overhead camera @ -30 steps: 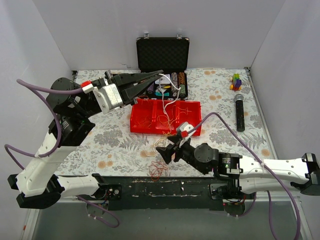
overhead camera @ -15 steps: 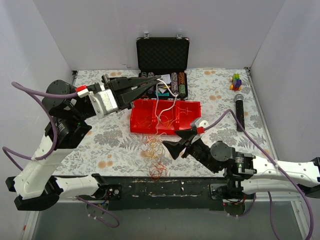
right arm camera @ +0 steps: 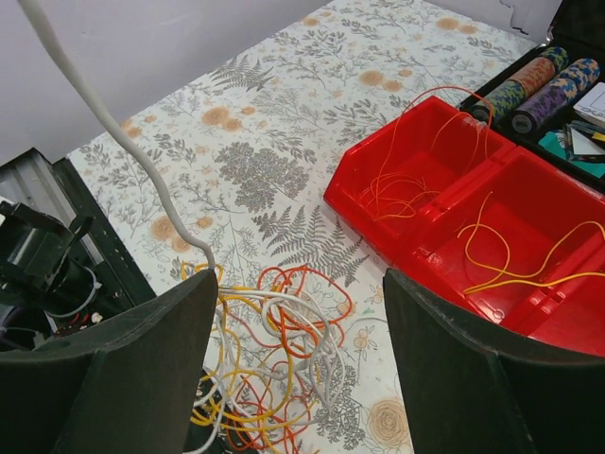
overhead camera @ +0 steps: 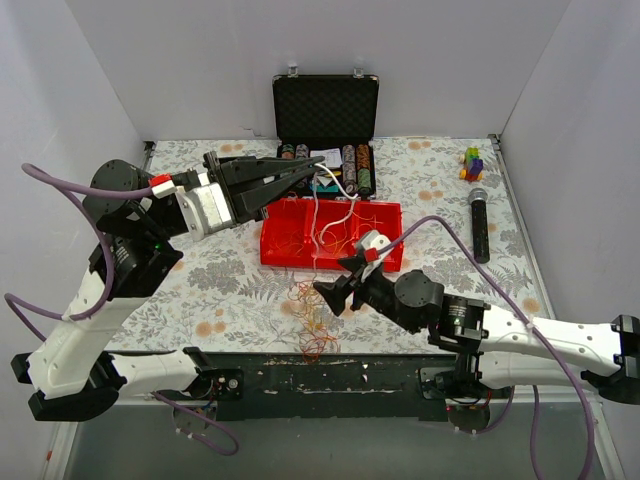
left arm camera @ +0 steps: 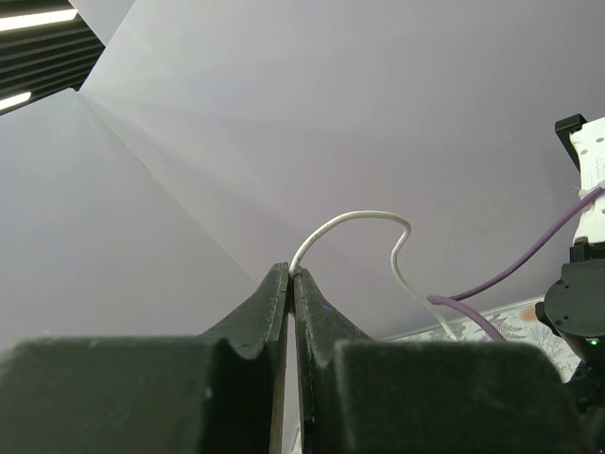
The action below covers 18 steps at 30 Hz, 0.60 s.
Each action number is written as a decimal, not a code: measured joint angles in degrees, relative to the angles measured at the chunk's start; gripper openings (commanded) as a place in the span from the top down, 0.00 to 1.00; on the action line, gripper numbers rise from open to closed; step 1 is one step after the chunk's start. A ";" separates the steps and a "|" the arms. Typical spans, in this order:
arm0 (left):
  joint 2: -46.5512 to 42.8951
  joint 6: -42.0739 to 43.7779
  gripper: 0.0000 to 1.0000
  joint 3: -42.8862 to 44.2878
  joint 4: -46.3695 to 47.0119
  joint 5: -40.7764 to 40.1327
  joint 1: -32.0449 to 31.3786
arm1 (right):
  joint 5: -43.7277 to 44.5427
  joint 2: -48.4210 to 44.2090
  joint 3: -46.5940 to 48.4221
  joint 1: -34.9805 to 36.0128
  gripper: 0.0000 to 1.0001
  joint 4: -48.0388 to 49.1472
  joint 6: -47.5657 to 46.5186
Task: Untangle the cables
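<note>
- L end effector (overhead camera: pixel 318 168) stays clamped shut on the white cable (overhead camera: pixel 318 205). Wrist view shows the strand pinched right at the tips and arcing away.
- Vs 1 s ago the L tips sit a bit lower. Vs 0.5 s ago they have barely moved.
- R end effector (overhead camera: pixel 338 288) had swung out toward 3 o'clock 0.5 s ago. Now it is back toward 9 o'clock, hovering beside the hanging knot, jaws spread wide, nothing between them.
- The cables (right arm camera: pixel 269 355), an orange/yellow/red/white knot, hang in the air from the white cable in the L tips, just in front of the R fingers.
- The white strand drops from the L tips across the tray and into the knot, so it isn't free yet.
- A few loose orange strands already lie in the tray.
- Read: R is prob. lining up to pin or grab the knot so L can draw the white one out. Most of the job is left.
- Risk: if L pulls w/o R holding, the whole knot lifts.
</note>
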 measured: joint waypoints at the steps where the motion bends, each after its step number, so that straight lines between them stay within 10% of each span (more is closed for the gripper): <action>1: 0.00 -0.02 1.00 0.00 -0.02 0.11 0.00 | -0.42 0.37 0.00 -0.26 0.24 0.42 0.04; 8: 0.00 -0.35 1.00 0.07 -0.33 1.01 0.00 | -0.74 3.50 -0.87 -1.53 0.29 4.33 1.86; 18: -0.07 -0.52 1.00 1.05 -0.39 1.16 0.00 | -5.66 8.13 -1.07 -1.97 0.72 6.62 3.21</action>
